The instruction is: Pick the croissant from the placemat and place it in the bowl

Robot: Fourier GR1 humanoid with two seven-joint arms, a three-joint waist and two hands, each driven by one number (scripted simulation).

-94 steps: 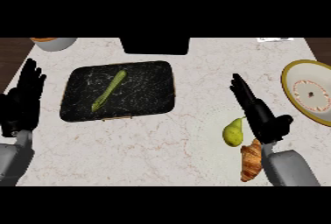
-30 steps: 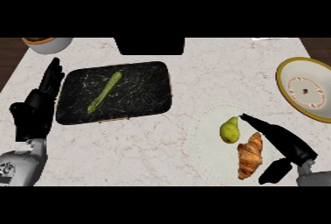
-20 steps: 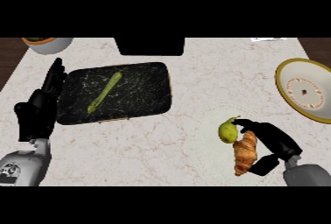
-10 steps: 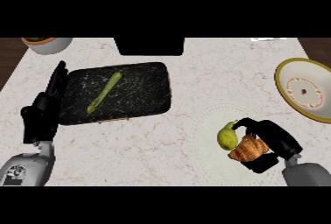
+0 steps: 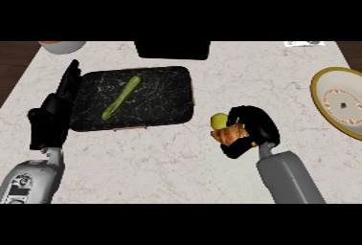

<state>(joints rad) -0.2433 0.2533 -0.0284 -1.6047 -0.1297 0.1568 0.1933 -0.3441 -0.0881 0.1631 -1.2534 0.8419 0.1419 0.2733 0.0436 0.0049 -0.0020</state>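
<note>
- Right hand (image 5: 253, 130) curled round the croissant (image 5: 231, 135), held just left of its palm.
- Croissant likely light, flaky, crushable; grip mid-body.
- Bowl (image 5: 342, 106) well right of hand.
- Left hand (image 5: 55, 114) resting, fingers straight.

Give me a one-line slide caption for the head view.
Right hand curled round the croissant beside a pear; left hand open by the dark mat; bowl at right.

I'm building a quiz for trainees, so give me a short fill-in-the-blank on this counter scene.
1. The right robot hand is curled round the ____.
2. The long green vegetable lies on the dark ____.
3. The bowl with the yellow rim sits at the view's ____ edge.
4. The left robot hand holds ____.

Missing words: croissant; placemat; right; nothing
</note>
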